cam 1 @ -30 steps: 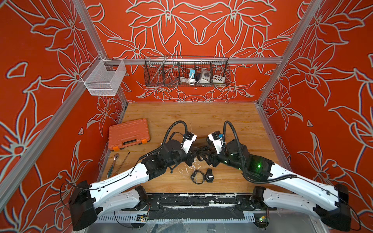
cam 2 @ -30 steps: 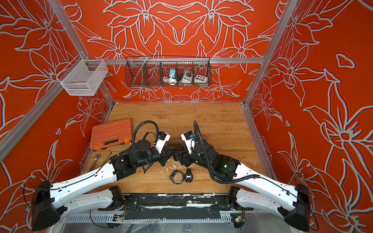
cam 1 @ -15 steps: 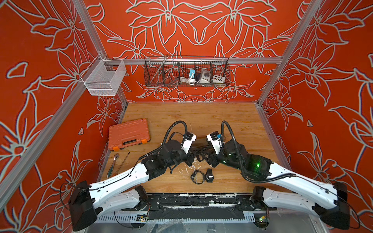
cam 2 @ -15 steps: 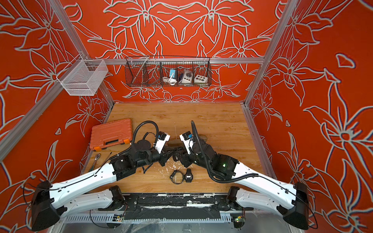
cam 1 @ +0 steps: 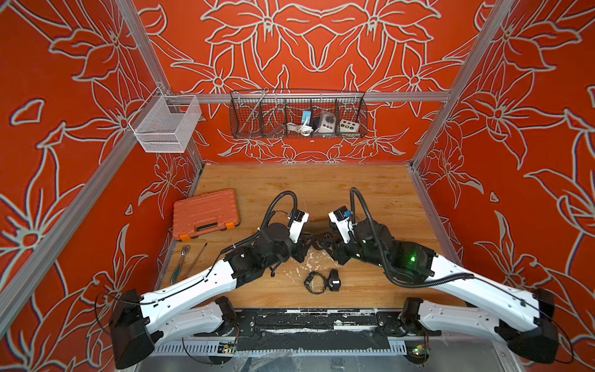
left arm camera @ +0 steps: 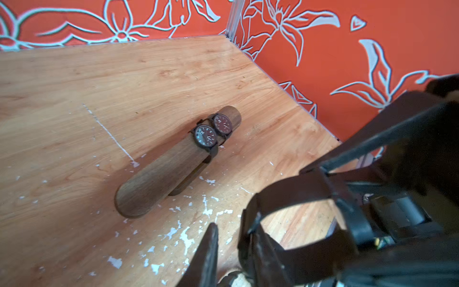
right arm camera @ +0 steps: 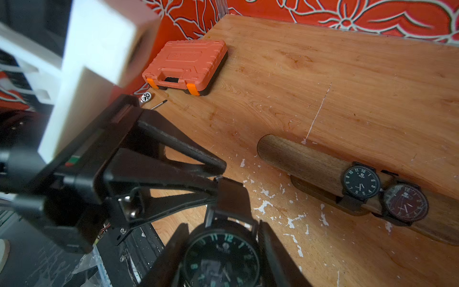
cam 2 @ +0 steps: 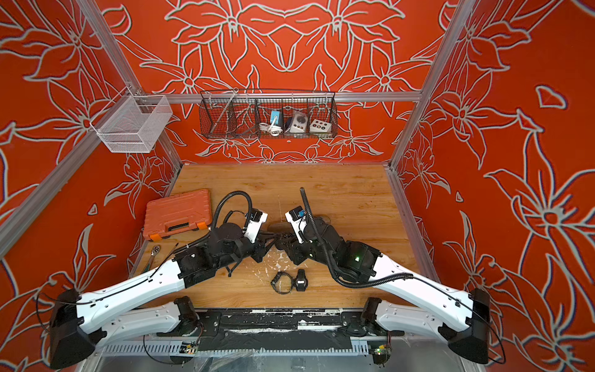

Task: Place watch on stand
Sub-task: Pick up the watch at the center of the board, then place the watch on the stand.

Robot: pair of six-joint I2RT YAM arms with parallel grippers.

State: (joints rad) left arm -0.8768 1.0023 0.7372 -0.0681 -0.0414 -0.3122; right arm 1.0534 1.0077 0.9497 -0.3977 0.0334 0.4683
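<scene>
Two watches [left arm camera: 205,137] ringed one end of the stand [left arm camera: 159,179] on the table [left arm camera: 74,87]. Clear of the stand, the right gripper [right arm camera: 223,225] clamped a third watch [right arm camera: 221,258] by its case, while the left gripper [right arm camera: 219,177] stood slightly parted beside its strap.

You've got a matt, grainy brown wood stand [left arm camera: 159,179] on a smooth, semi-gloss wood table [left arm camera: 74,87] with chipped white flecks, a ribbed orange plastic case [right arm camera: 186,64], and a glossy-glass, matt-dark-strap watch [right arm camera: 223,261].
</scene>
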